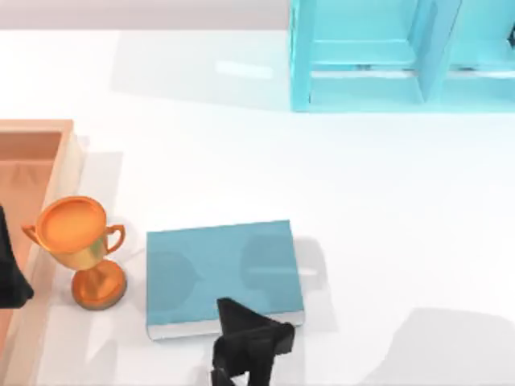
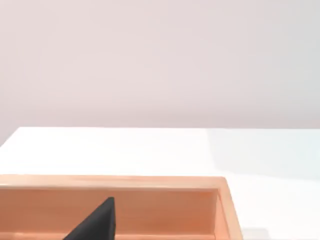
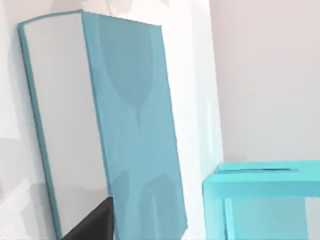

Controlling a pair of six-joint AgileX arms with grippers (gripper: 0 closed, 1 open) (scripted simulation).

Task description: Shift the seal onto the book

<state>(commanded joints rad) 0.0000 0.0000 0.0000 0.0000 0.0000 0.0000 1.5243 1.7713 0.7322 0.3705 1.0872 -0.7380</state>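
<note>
1. Seal: position cannot be told from these views; no tan block lies on the open table around the book (image 1: 221,269) or on its cover. Possibly hidden under the right gripper (image 1: 245,346), as a judgement only.
2. Book: lies flat, teal cover up, white page edge toward the near side of the table, long axis running across the table from left to right. Cover bare, so placement judged not yet done.
3. Right gripper: hangs over the book's near edge, toward that edge's right half, and overlaps the cover slightly. Cannot tell how wide it stands or whether it holds anything. In the right wrist view, looks close along the book's cover and page block.
4. Left gripper (image 1: 10,281): parked well to the left of the book, above the wooden tray (image 1: 32,133). Opening cannot be told.
5. Deciding relation: right arm is much the nearer to the book, with the cover's middle just beyond it, away from the near edge. If carrying the seal, needs only a short reach onward and a lowering.
6. Trophy (image 1: 80,241): stands upright just left of the book, apart from it. Shelf unit (image 1: 362,64): far behind the book, toward the right.
</note>
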